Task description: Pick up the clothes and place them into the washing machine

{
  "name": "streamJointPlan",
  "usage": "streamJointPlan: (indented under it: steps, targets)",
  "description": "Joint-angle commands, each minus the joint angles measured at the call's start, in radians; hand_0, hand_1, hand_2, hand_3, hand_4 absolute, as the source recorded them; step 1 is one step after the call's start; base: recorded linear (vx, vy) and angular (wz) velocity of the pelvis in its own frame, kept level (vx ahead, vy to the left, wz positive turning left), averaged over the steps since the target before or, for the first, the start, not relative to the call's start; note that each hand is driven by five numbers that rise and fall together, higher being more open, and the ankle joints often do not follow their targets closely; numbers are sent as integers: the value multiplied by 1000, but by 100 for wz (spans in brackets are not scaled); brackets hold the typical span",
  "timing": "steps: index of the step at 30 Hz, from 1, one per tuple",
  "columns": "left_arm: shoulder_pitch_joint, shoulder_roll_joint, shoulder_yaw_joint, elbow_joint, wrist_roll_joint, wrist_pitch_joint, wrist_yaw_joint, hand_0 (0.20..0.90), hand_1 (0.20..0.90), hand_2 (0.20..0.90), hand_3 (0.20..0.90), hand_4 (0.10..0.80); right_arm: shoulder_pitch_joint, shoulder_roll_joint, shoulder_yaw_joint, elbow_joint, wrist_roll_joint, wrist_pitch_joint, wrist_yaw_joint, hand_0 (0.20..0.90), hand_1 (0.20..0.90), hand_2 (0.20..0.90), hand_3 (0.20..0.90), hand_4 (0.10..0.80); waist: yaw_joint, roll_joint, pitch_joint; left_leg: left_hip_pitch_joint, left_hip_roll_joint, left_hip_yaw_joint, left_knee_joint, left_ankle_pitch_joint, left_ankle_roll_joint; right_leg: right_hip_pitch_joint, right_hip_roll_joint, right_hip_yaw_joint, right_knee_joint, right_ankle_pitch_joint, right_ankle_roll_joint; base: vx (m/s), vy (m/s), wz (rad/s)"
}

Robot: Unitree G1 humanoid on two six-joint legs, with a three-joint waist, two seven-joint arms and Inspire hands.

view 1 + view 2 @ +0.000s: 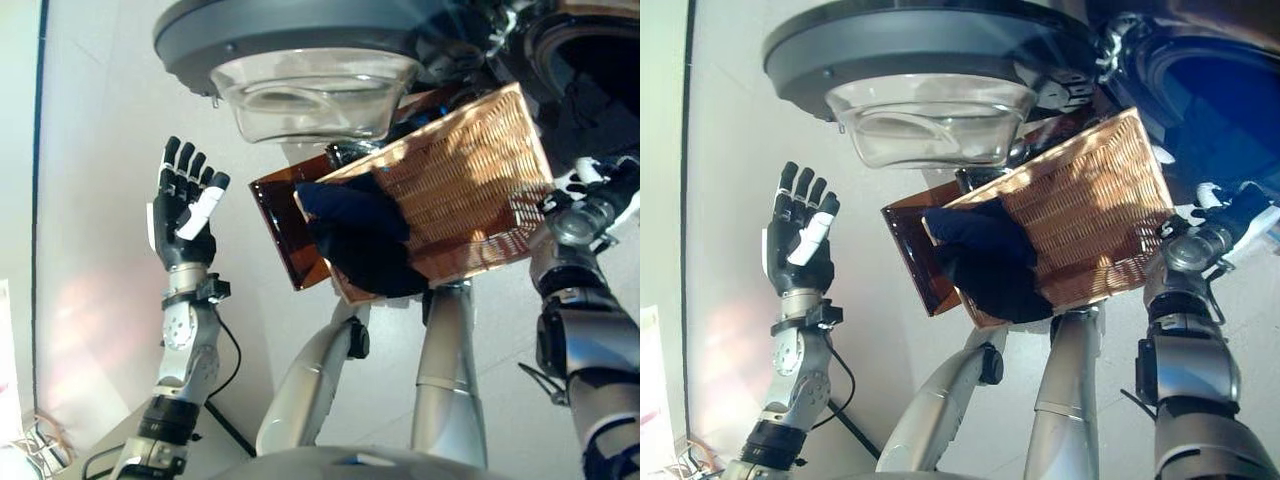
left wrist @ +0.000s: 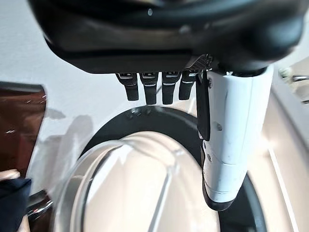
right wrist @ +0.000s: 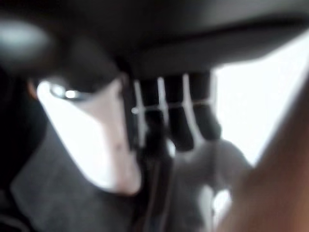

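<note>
While the left hand [image 1: 186, 213] stands up at the left with its fingers straight and spread, holding nothing, plain pale floor [image 1: 100, 150] lies open all around it, well apart from everything else. Moving across, the washing machine's round door [image 1: 300, 60] hangs open up top, its clear glass bowl bulging just above the wicker basket [image 1: 470, 180]. That basket sits tilted in the middle, and a dark piece of clothing [image 1: 360, 240] lies over its lower left rim, spilling past the edge beside a brown flap. Further right, the dark drum opening [image 1: 1210, 110] is cut off by the frame's top corner. Over at the far right, the right hand [image 1: 590, 190] is up against the basket's right edge, fingers curled in its own wrist view, though whether they grip the rim or anything else is too blurred to call.
</note>
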Motion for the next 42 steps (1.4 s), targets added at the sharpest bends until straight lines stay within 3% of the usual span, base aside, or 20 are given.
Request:
streamJointPlan:
  steps: [1, 10, 27, 34, 42]
  targets:
    - [-3, 36, 55, -70, -24, -112, -9, 900, 900, 900, 900, 800, -2, -88, 56, 12, 50, -84, 22, 200, 200, 200, 200, 300, 32, 44, -93, 23, -6, -12, -4, -102, -77, 60, 39, -67, -218, 84, -7, 0, 0, 0]
    - [-13, 41, 42, -56, -33, -105, -36, 900, 900, 900, 900, 800, 17, -102, 13, 9, 182, -121, 104, 200, 200, 200, 200, 300, 27, 31, -119, 78, 9, -27, -7, -104, -88, 137, 39, -89, -243, 81, -9, 2, -12, 1]
    - [-26, 50, 50, -11, -45, -90, -69, 900, 900, 900, 900, 800, 61, -72, -28, -75, 344, -206, 220, 200, 200, 200, 200, 300, -12, -49, -137, 182, 47, -73, -9, -102, -113, 318, 45, -154, -318, 76, -28, -3, -55, 5]
    - [-29, 60, 65, 0, -37, -93, -53, 900, 900, 900, 900, 800, 67, -61, -83, -138, 387, -265, 177, 200, 200, 200, 200, 300, -26, -69, -139, 215, 59, -92, -9, -102, -124, 372, 50, -173, -335, 70, -34, -2, -42, 6]
    - [-21, 55, 69, -8, -16, -99, -27, 900, 900, 900, 900, 800, 39, -99, -89, -169, 295, -278, 70, 200, 200, 200, 200, 300, -23, -72, -137, 210, 62, -100, -9, -100, -126, 375, 53, -179, -340, 67, -37, 0, 0, 0]
